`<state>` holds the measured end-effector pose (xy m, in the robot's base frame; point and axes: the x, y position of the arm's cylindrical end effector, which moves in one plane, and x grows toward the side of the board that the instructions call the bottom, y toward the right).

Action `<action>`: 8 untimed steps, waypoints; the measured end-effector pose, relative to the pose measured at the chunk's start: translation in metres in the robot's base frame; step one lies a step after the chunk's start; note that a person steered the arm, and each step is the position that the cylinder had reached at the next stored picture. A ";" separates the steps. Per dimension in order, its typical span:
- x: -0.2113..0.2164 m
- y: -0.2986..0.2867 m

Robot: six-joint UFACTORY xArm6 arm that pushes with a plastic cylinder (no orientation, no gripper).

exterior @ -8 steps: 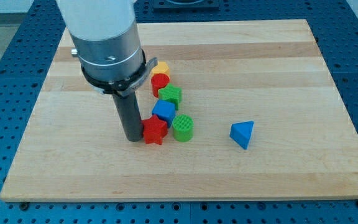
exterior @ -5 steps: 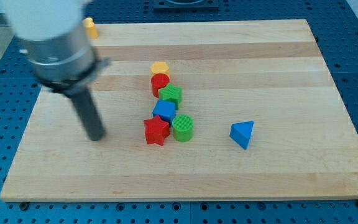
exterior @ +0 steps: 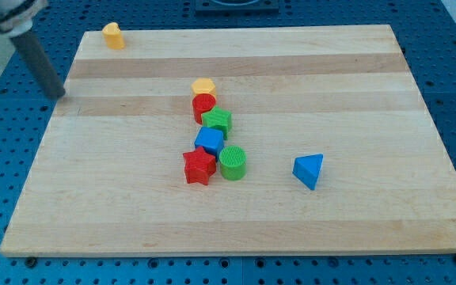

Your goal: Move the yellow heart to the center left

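Note:
The yellow heart [exterior: 113, 36] lies at the board's top left corner. My tip [exterior: 56, 95] is at the board's left edge, below and left of the heart and well apart from it. The rod above it is blurred. The other blocks sit in a cluster near the middle, far to the right of my tip.
A yellow hexagon [exterior: 203, 86], red cylinder [exterior: 203, 104], green block [exterior: 218, 121], blue block [exterior: 209, 141], red star [exterior: 199, 166] and green cylinder [exterior: 233, 161] form a column at the centre. A blue triangle [exterior: 308, 170] lies to their right. The wooden board [exterior: 355, 87] rests on a blue perforated table.
The rod has swept from beside the red star toward the view's upper left, to the board's left edge. The yellow heart, earlier hidden behind the arm, now shows. No block moved.

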<state>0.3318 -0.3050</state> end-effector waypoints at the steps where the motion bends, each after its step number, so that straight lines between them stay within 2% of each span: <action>1: -0.084 0.000; 2: -0.140 0.005; 3: -0.141 0.027; 4: -0.126 0.088; 5: -0.110 0.123; 7: -0.135 0.127; 8: -0.091 0.128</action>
<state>0.2412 -0.1766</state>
